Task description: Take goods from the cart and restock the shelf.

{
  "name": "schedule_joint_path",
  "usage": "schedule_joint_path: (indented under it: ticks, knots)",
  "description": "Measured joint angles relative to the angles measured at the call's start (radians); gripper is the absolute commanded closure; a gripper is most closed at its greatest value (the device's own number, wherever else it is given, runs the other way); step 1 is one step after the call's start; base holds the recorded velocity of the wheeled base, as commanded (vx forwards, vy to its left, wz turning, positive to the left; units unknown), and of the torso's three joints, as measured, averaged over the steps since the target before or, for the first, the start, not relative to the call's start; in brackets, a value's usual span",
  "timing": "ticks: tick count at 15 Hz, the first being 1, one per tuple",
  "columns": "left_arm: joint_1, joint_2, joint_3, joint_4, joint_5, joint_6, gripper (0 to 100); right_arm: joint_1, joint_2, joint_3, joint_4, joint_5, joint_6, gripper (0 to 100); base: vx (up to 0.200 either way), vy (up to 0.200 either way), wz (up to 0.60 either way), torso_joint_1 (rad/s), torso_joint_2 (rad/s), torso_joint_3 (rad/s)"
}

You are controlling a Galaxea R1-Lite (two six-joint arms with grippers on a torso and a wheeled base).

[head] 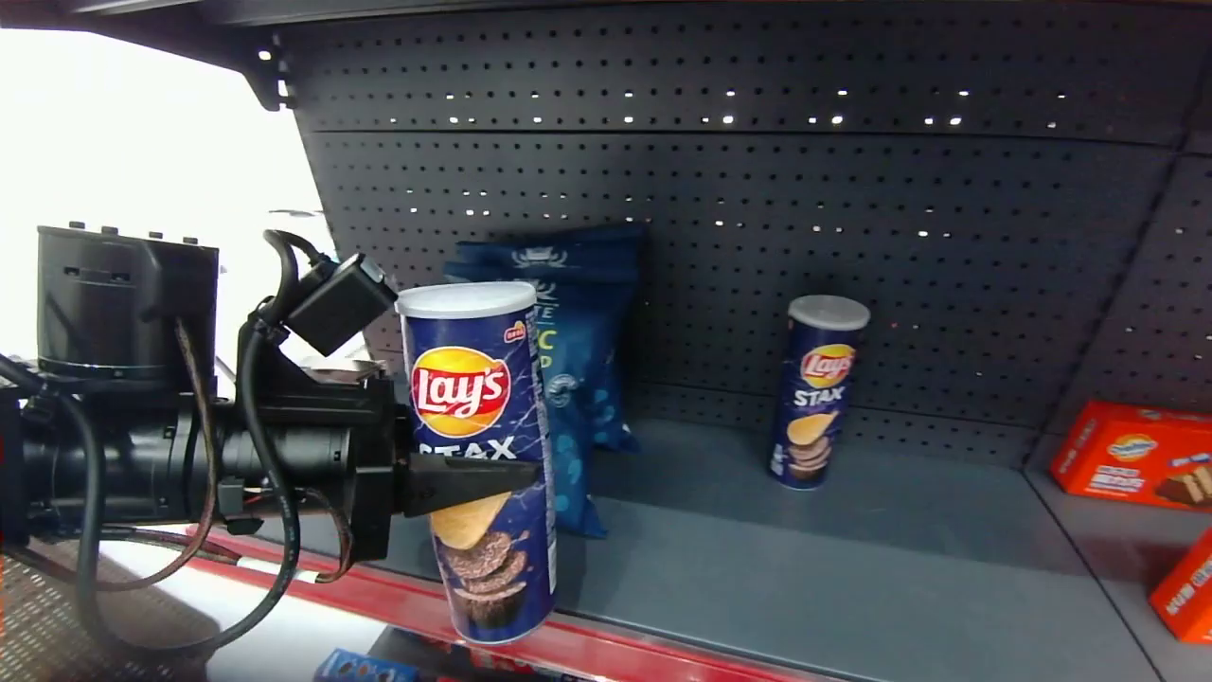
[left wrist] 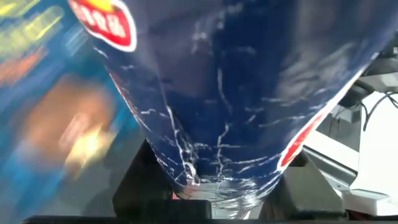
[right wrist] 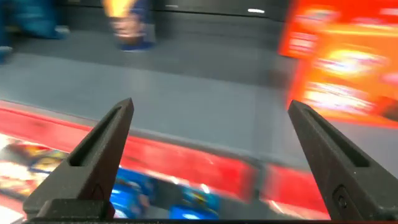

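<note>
My left gripper is shut on a blue chip can with a white lid, held upright over the shelf's red front edge. The same can looms close in the left wrist view. A second matching chip can stands on the grey shelf near the pegboard back. My right gripper is open, in front of the shelf's red edge, with nothing between its fingers.
Blue snack bags lean against the pegboard behind the held can. Orange boxes sit at the shelf's right end, seen also as orange boxes in the right wrist view. Bare shelf floor lies between the two cans.
</note>
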Motion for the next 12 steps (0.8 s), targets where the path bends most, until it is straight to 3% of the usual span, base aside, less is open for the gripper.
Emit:
schedule_joint_path:
  ticks: [3, 12]
  knots:
    - [0.000, 0.006, -0.001, 0.001, 0.000, 0.001, 100, 0.000, 0.000, 0.000, 0.000, 0.000, 0.000, 0, 0.000, 0.000, -0.60, -0.001, 0.00, 0.002]
    - [-0.001, 0.001, -0.006, 0.006, 0.005, 0.000, 100, 0.001, 0.001, -0.001, 0.004, 0.002, -0.003, 0, 0.000, 0.000, 0.00, 0.000, 0.00, 0.000]
